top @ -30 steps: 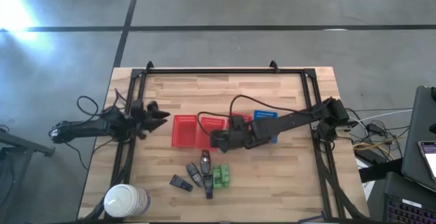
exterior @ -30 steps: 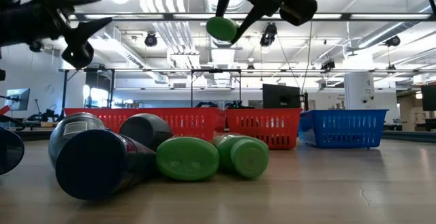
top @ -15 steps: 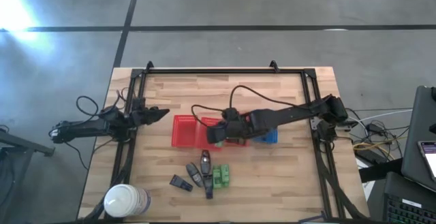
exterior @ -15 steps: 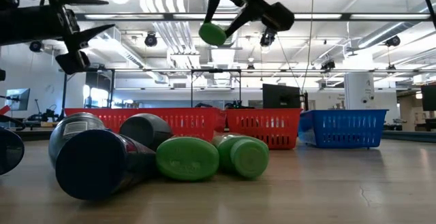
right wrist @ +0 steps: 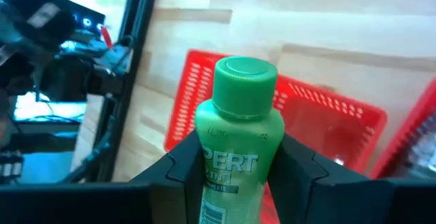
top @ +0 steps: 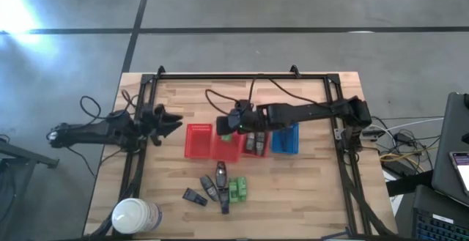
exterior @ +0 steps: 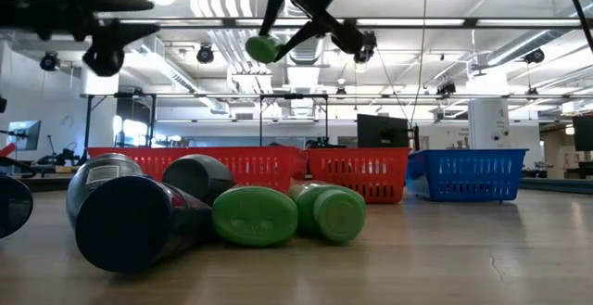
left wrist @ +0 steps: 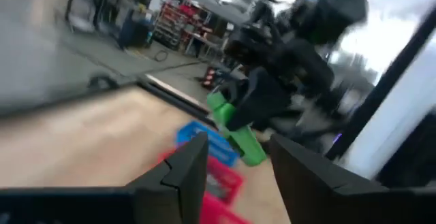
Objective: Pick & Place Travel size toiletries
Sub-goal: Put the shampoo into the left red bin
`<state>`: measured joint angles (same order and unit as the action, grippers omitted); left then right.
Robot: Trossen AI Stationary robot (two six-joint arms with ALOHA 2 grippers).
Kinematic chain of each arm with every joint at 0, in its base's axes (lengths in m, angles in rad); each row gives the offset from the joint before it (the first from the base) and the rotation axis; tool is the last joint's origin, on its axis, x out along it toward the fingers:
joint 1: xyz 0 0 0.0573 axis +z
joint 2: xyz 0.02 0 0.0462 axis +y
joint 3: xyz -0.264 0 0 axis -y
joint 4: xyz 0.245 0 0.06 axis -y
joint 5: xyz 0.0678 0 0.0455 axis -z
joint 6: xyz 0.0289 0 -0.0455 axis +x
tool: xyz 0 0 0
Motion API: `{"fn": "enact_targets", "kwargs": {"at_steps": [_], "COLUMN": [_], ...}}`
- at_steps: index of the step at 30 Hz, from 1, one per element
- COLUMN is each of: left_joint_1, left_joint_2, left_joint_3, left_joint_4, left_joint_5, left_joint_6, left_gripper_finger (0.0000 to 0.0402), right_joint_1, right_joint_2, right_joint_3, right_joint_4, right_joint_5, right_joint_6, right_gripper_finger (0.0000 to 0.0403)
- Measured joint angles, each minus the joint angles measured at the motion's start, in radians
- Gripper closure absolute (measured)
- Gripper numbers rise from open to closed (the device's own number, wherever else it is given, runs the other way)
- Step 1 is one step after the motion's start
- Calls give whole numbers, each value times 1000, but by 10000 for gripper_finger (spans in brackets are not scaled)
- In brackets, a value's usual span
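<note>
Right gripper [right wrist: 235,166], frame centre in the high view, jaws clamped on a bright green plastic screw-cap bottle [right wrist: 235,132] above the red mesh baskets [top: 212,140]. Left gripper [top: 167,121] at left table edge, jaws parted, empty. Remaining dark and green bottles [top: 222,187] lie lower centre.

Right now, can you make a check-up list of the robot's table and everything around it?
Surface: wooden table, bare at the right.
Job's things: green bottle in the air; dark and green bottles lying in a cluster.
Clutter: red baskets, blue basket, white tub.
Pincers: right pincer shut on the green bottle above the red baskets; left pincer open, empty, at the left edge.
Cables: black cable looping over the right arm.
Surroundings: grey floor; laptop and tangled cables at the right.
</note>
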<state>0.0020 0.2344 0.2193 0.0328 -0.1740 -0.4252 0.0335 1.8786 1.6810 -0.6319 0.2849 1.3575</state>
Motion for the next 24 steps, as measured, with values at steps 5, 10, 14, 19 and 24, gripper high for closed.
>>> {"fn": "enact_targets", "kwargs": {"at_steps": [5,10,14,19,24], "left_joint_1": [-20,-20,-21,-21,-21], "left_joint_2": [188,380,515,634,715], "left_joint_3": [97,127,128,146,207], "left_joint_4": [-2,59,182,291,297], "left_joint_5": [-2,-46,-122,-135,-133], "left_joint_6": [276,219,139,79,83], "left_gripper_finger": [245,237,220,173,124], "right_joint_1": [-42,-79,-97,-104,-104], "right_joint_2": [0,0,2,3,4], "right_joint_3": [0,0,0,0,0], "right_joint_4": [16,54,103,111,111], "right_joint_5": [-5,1,26,31,37], "right_joint_6": [-1,-9,-22,-23,-27], "right_gripper_finger": [283,284,286,285,286]}}
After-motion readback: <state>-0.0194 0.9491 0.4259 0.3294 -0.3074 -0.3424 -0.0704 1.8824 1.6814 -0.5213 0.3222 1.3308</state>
